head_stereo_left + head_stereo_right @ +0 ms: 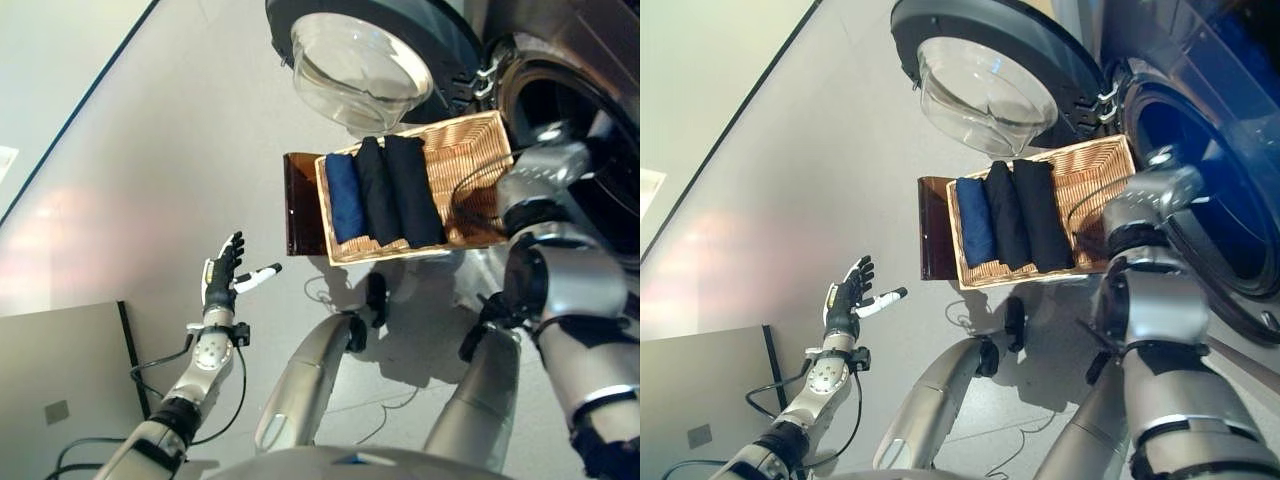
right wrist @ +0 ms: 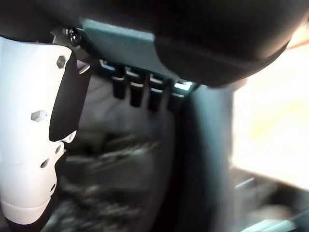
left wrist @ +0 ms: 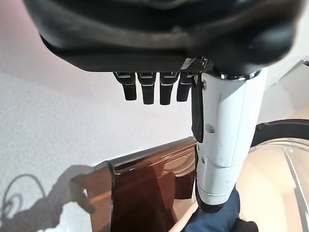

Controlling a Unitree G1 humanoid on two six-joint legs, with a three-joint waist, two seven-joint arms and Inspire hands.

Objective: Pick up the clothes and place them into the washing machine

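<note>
From my left eye I see the clothes, a blue roll (image 1: 343, 198) and two dark rolls (image 1: 398, 190), lying side by side in a wicker basket (image 1: 470, 150) that sits on a brown stand (image 1: 301, 205), just in front of the washing machine (image 1: 560, 100) whose glass door (image 1: 360, 65) hangs open. My left hand (image 1: 222, 272) hovers over the bare floor (image 1: 150, 180), well apart from the basket, its digits spread straight. From my right eye, my right arm reaches up beside the basket toward the drum opening, and the hand itself is hidden. My left wrist view shows straight fingers (image 3: 149, 92) and the white-covered thumb (image 3: 224, 145) holding nothing, above the stand. My right wrist view shows my right hand (image 2: 145, 92), fingers straight, over something dark and blurred that I cannot identify.
</note>
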